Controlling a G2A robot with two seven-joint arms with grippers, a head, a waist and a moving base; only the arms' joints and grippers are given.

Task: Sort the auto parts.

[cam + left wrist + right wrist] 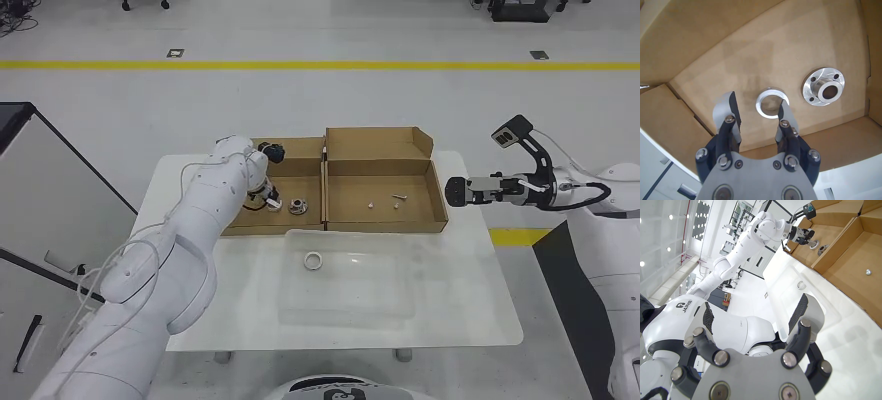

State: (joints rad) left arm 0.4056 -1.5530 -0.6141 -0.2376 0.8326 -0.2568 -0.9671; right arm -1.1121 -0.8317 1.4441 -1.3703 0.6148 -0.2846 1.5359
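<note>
The left tool (757,102) hangs low inside the left cardboard box (300,150), which sits toward 11 o'clock on the white table (460,290). Its fingers are spread wide and hold nothing. A plain metal shaft collar (758,103) lies flat on the box floor just ahead of the fingertips. In the left wrist view 1 fingertip overlaps the collar's rim, and whether they touch cannot be told. A flanged metal hub (807,89) rests on its flange just beside the collar, toward 3 o'clock from it in the top view, with its bore facing up. The 2 parts lie apart.

The right cardboard box (350,190) stands against the left one, toward 1 o'clock on the table. 3 small fasteners (397,197) lie near the middle of its floor.

A clear plastic tray (350,235) sits at 6 o'clock from the boxes, close to their near walls. 1 white ring (313,261) lies in it, toward the 11 o'clock corner.

The right tool (450,190) hangs at 3 o'clock from the right box, just outside its wall. Its 2 ridged pads (798,311) are spread wide with nothing between them.
</note>
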